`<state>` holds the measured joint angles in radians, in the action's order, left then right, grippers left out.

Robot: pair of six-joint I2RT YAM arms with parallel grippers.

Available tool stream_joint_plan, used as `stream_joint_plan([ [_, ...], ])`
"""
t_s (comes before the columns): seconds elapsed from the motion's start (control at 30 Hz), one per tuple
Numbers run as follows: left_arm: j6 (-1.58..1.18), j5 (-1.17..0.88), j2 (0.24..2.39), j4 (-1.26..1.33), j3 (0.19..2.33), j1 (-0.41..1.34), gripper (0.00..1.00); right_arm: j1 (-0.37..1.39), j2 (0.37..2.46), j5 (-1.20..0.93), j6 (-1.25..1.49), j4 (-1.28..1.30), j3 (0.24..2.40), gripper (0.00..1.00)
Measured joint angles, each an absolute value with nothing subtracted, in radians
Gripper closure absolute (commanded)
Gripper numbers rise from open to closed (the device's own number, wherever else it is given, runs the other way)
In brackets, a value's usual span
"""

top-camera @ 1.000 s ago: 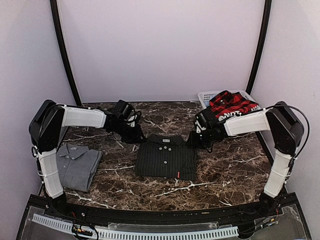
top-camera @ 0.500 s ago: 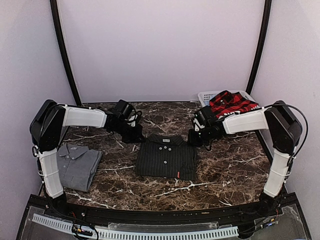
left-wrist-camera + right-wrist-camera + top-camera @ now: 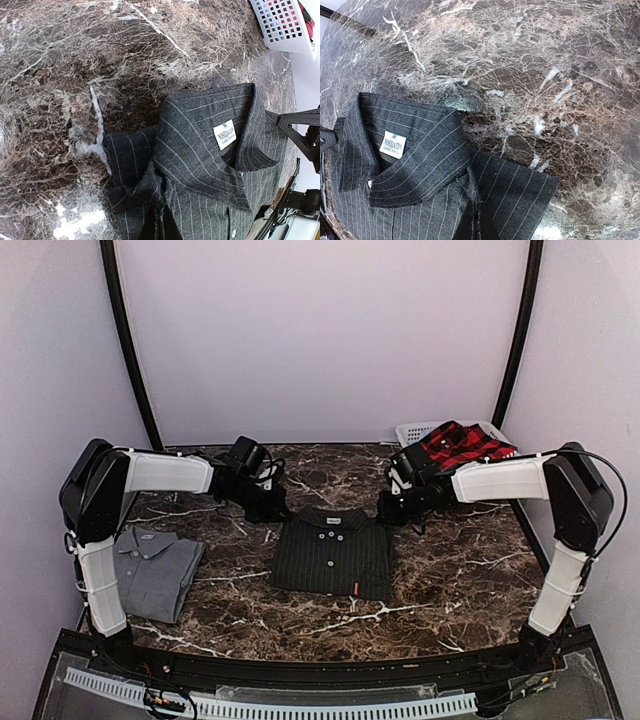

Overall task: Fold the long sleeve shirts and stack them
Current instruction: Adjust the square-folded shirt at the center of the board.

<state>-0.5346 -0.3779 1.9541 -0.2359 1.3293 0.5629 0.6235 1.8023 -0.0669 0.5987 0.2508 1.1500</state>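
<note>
Right gripper (image 3: pixel 391 509) has edged back, it and left gripper (image 3: pixel 271 510) pinching the pinstriped shirt (image 3: pixel 333 555); plaid shirt (image 3: pixel 462 448) lies in basket (image 3: pixel 408 430).

White slatted basket (image 3: pixel 410 434) sits at the far right corner of the dark marble table (image 3: pixel 460 580), right up against the pale back wall (image 3: pixel 320 340).

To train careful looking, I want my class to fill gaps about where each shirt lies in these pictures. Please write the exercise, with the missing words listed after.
1. The folded grey shirt lies on the robot's ____ side of the table.
2. The plaid shirt sits in the white ____.
3. The pinstriped shirt lies buttons up, with its collar toward the table's ____ edge.

Missing words: left; basket; far.
</note>
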Motion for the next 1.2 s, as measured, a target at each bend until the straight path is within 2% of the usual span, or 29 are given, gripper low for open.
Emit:
stream_joint_plan([
  [0.33, -0.530, -0.378, 1.954, -0.236, 1.330, 0.563, 1.00, 0.624, 1.789, -0.047, 0.599, 0.271, 1.146, 1.00],
  [0.6, -0.506, -0.378, 1.949, -0.235, 1.360, 0.570, 1.00, 0.635, 1.686, -0.011, 0.601, 0.305, 1.138, 1.00],
  [0.93, -0.485, -0.379, 2.006, -0.232, 1.440, 0.577, 1.00, 0.629, 1.657, 0.052, 0.627, 0.292, 0.999, 1.00],
  [1.1, -0.477, -0.377, 2.105, -0.226, 1.470, 0.582, 0.94, 0.612, 1.727, 0.046, 0.637, 0.246, 0.969, 1.00],
  [1.2, -0.467, -0.363, 2.139, -0.235, 1.474, 0.582, 0.83, 0.607, 1.760, 0.046, 0.638, 0.226, 0.969, 1.00],
])
